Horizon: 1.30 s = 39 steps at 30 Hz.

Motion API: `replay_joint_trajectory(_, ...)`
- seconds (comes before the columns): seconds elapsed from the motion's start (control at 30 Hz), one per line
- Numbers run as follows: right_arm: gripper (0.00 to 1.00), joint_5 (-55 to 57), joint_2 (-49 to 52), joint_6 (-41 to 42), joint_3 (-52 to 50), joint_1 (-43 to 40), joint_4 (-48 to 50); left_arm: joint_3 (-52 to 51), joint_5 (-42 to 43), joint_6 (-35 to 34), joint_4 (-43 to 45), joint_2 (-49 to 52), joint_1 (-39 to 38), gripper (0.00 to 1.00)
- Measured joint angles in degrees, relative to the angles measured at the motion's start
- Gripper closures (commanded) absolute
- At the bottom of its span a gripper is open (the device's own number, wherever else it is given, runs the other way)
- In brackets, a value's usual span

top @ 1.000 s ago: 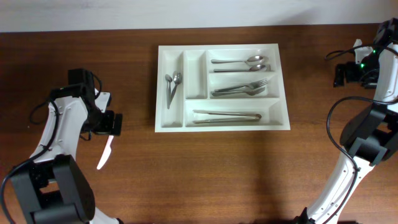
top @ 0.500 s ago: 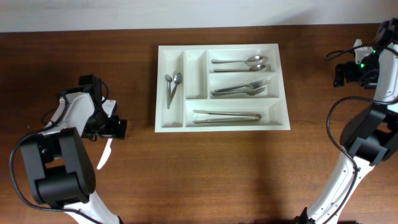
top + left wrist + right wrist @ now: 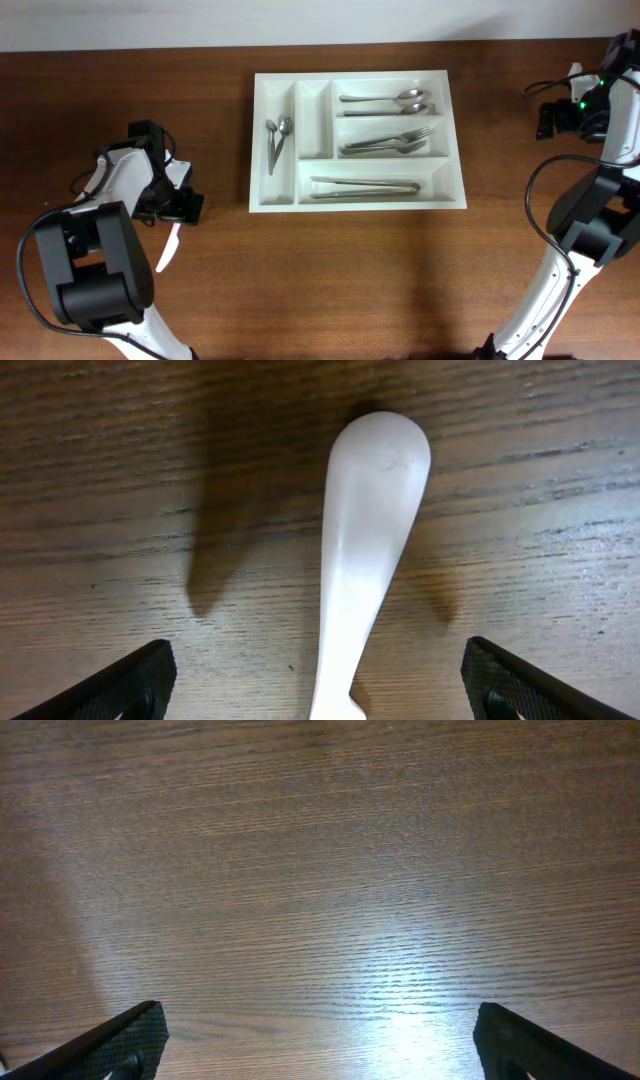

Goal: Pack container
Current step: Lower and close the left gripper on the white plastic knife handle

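White plastic utensil [image 3: 365, 530] lies flat on wood-grain desk [image 3: 120, 480], rounded end at top, narrowing toward bottom edge. Gripper [image 3: 322, 685] fingertips in both lower corners, spread wide, clear of utensil.

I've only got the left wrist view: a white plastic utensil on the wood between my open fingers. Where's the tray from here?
Observer: The container sits to the right of the left gripper, a bit farther from the base.
Operator: Any compartment free?
Observer: The second narrow upright compartment is empty; the other four hold metal cutlery.
Operator: Where's the other arm?
Observer: The right gripper is open over bare wood, beyond the container's right side.
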Motion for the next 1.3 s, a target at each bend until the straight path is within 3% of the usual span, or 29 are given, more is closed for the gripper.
replay_joint_trajectory(1.03,0.01,0.0,0.0,0.0,0.0,0.0,0.0,-1.6,2.4,1.3,0.7,0.7,0.0,0.06)
replay_joint_trajectory(1.07,0.01,0.0,0.0,0.0,0.0,0.0,0.0,-1.6,2.4,1.3,0.7,0.7,0.0,0.08)
replay_joint_trajectory(1.23,0.01,0.0,0.0,0.0,0.0,0.0,0.0,-1.6,2.8,1.5,1.5,0.7,0.0,0.51)
replay_joint_trajectory(1.3,0.01,0.0,0.0,0.0,0.0,0.0,0.0,-1.5,2.8,1.8,1.6,0.7,0.0,0.6)
